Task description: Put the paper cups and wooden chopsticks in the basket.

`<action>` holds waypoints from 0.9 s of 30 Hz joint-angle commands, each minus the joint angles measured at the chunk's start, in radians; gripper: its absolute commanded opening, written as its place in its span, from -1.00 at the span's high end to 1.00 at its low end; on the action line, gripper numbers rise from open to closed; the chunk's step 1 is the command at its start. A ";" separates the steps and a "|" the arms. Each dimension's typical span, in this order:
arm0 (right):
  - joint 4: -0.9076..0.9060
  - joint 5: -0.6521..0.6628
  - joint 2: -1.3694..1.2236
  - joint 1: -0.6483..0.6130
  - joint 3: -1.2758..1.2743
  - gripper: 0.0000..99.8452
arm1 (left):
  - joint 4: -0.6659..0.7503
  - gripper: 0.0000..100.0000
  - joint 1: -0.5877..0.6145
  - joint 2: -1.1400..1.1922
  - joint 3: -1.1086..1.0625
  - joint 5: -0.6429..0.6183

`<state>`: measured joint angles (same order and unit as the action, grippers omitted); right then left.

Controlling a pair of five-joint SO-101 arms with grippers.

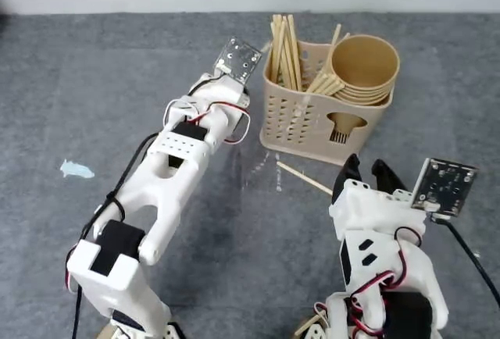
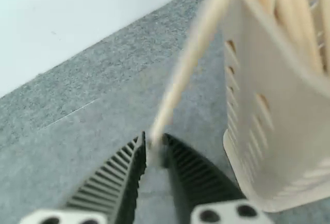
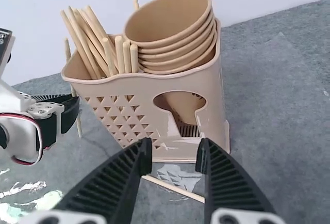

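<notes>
The beige basket (image 1: 301, 120) stands near the far edge of the table (image 1: 94, 81), right of the middle. A stack of paper cups (image 1: 366, 62) already sits in its right compartment and a bundle of chopsticks (image 1: 285, 42) in its left one.

The left gripper (image 2: 154, 146) is pinched near the middle of a held chopstick (image 2: 191, 59). This stick rises steeply just beside the basket's left wall and is outside it, not over the opening. The right gripper (image 3: 174, 145) is partly open and hangs in front of the basket. It is above a loose chopstick (image 1: 305, 178) that lies flat on the table, close to the basket's front foot.

Two sticks look to be left, and each has its own risk. The held one is gripped near the middle, but it could still swing in the pinch. If it is let go here, it falls outside the basket. If it is not raised enough before crossing, its length may knock the rim or the bundle and push the light basket. The loose one is thin and lies flat, so the parted fingers could close over it and miss. They could also bump the basket's front wall, since it is so near. Both arms are working at the same basket and could collide.
</notes>
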<state>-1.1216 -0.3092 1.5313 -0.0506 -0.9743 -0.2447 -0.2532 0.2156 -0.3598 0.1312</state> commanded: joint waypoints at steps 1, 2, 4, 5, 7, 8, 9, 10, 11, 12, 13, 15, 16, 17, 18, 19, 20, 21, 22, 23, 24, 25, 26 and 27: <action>0.005 -0.012 -0.001 0.004 0.005 0.71 | -0.005 0.97 0.012 -0.075 0.044 0.011; 0.005 -0.012 -0.001 0.004 0.005 0.71 | -0.020 0.97 0.012 -0.097 0.041 0.009; 0.005 -0.012 -0.001 0.004 0.005 0.71 | -0.077 0.97 0.012 -0.149 0.041 0.008; 0.005 -0.012 -0.001 0.004 0.005 0.71 | -0.104 0.97 0.009 -0.176 0.041 0.008; 0.002 -0.012 -0.001 0.004 0.005 0.71 | -0.155 0.97 0.006 -0.233 0.041 0.006; 0.002 -0.012 -0.001 0.004 0.005 0.71 | -0.176 0.97 0.006 -0.259 0.041 0.006; 0.001 -0.012 -0.001 0.004 0.005 0.71 | -0.193 0.97 0.005 -0.284 0.042 0.006; 0.001 -0.012 -0.001 0.004 0.005 0.71 | -0.207 0.97 0.005 -0.307 0.044 0.005; -0.001 -0.012 -0.001 0.004 0.005 0.71 | -0.218 0.98 0.005 -0.331 0.045 0.005; -0.001 -0.012 -0.001 0.004 0.005 0.71 | -0.230 0.98 0.005 -0.356 0.045 0.005; -0.001 -0.012 -0.001 0.004 0.005 0.71 | -0.242 0.98 0.005 -0.381 0.045 0.005; -0.002 -0.012 -0.001 0.004 0.005 0.71 | -0.275 0.98 0.005 -0.434 0.047 0.002; -0.004 -0.012 -0.001 0.004 0.005 0.71 | -0.284 0.98 0.005 -0.462 0.047 -0.015; -0.004 -0.012 -0.001 0.004 0.005 0.71 | -0.290 0.98 0.005 -0.491 0.047 -0.043; -0.004 -0.012 -0.001 0.004 0.005 0.71 | -0.293 0.98 0.005 -0.519 0.050 -0.071; -0.004 -0.012 -0.001 0.004 0.005 0.71 | -0.296 0.98 0.005 -0.546 0.058 -0.095; -0.004 -0.012 -0.001 0.004 0.003 0.71 | -0.310 0.98 0.005 -0.572 0.067 -0.115; -0.005 -0.012 -0.001 0.004 0.003 0.71 | -0.328 0.98 0.003 -0.594 0.085 -0.129; -0.005 -0.012 -0.001 0.005 0.000 0.71 | -0.354 0.98 0.000 -0.612 0.108 -0.144; -0.005 -0.012 -0.001 0.005 -0.008 0.71 | -0.384 0.98 -0.014 -0.628 0.136 -0.158; -0.005 -0.012 -0.001 0.005 -0.015 0.71 | -0.410 0.98 -0.023 -0.644 0.165 -0.170; -0.005 -0.011 -0.001 0.005 -0.021 0.71 | -0.436 0.98 -0.034 -0.660 0.193 -0.181; -0.005 -0.011 -0.001 0.005 -0.025 0.71 | -0.462 0.98 -0.043 -0.674 0.225 -0.196; -0.005 -0.011 -0.001 0.005 -0.028 0.71 | -0.486 0.98 -0.054 -0.683 0.262 -0.216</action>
<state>-1.1216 -0.3092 1.5205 -0.0537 -1.0035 -0.6743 -0.2762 -0.3920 -0.2294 -0.0315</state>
